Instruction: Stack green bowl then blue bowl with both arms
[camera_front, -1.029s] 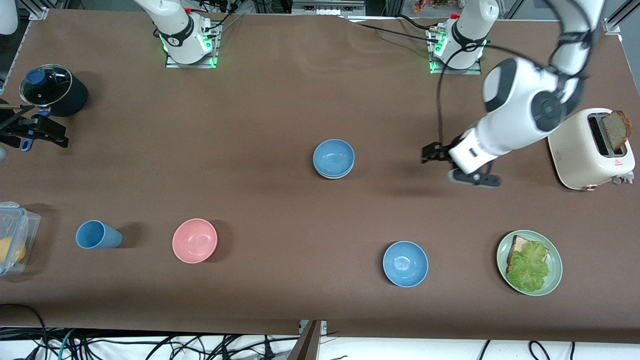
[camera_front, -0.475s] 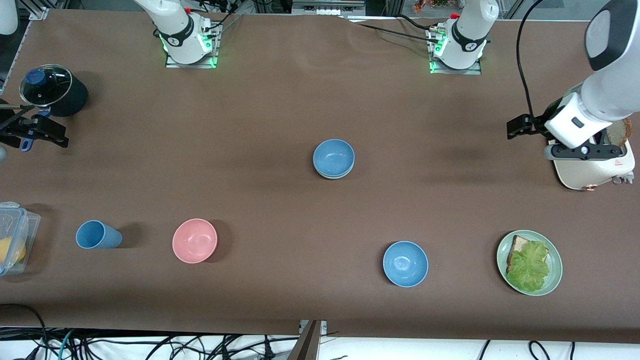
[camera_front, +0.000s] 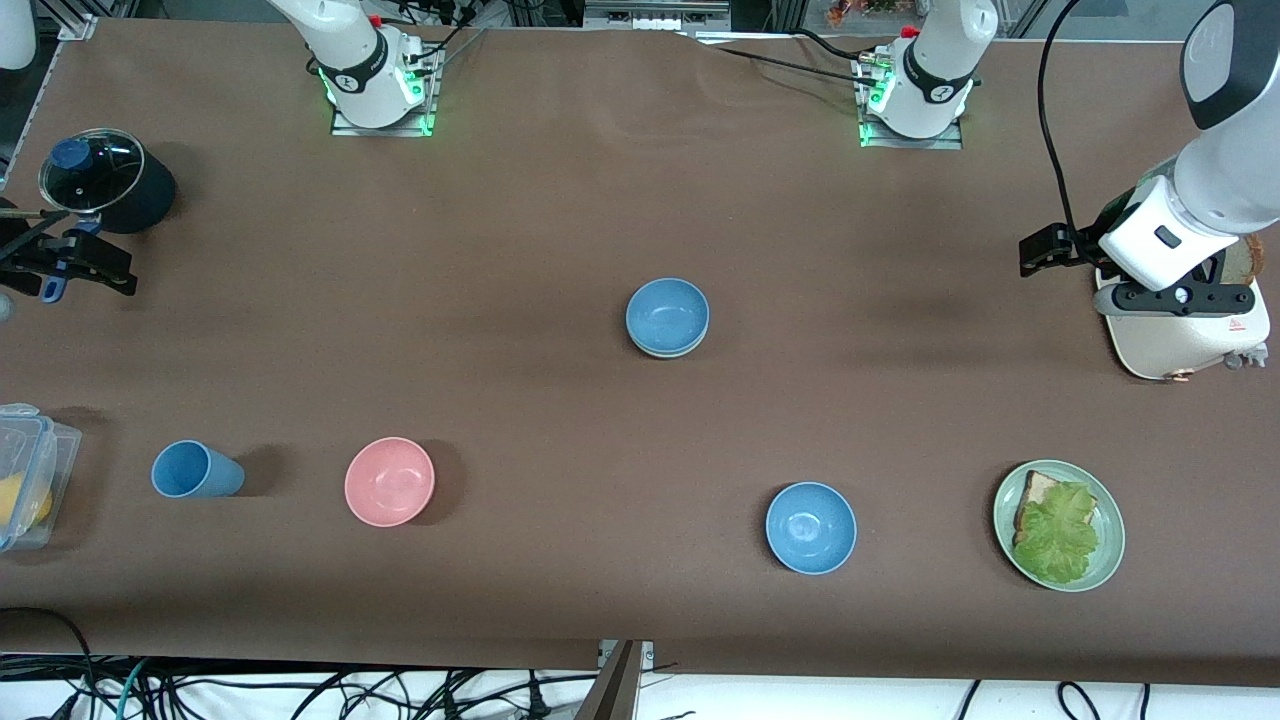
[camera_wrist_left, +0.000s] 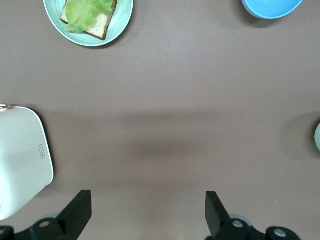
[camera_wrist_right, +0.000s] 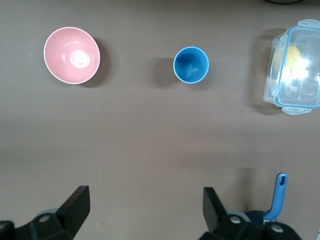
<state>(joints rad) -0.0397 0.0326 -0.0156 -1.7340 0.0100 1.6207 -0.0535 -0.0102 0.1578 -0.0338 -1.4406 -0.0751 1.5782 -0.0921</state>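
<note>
- Two bowls are nested near the middle of the tabletop: the blue bowl sits inside the green bowl, of which only a thin pale rim shows on the side nearer the front camera. Judged from this, the stacking looks done.
- Both bowls look like light, stiff, matte plastic or ceramic. They should not flex under a pinch, but the smooth curved walls could slip from narrow fingers.
- One sound hold would be on the rim, with one finger inside and one outside. The blue bowl's rim is fully exposed, while most of the green bowl's rim is covered.
- Lifting the nested pair by the top bowl alone would probably leave the green bowl on the tabletop.
- The left end effector hangs over the tabletop beside the toaster at the left arm's end. It is well apart from the stack, with its fingers spread wide and nothing between them.
- The right end effector is over the right arm's end of the tabletop, also spread and empty. The pink bowl and blue cup show in its wrist view.
- Neither arm touches a bowl, and both appear to wait.
- A brighter blue bowl lies nearer the front camera than the stack.
</note>
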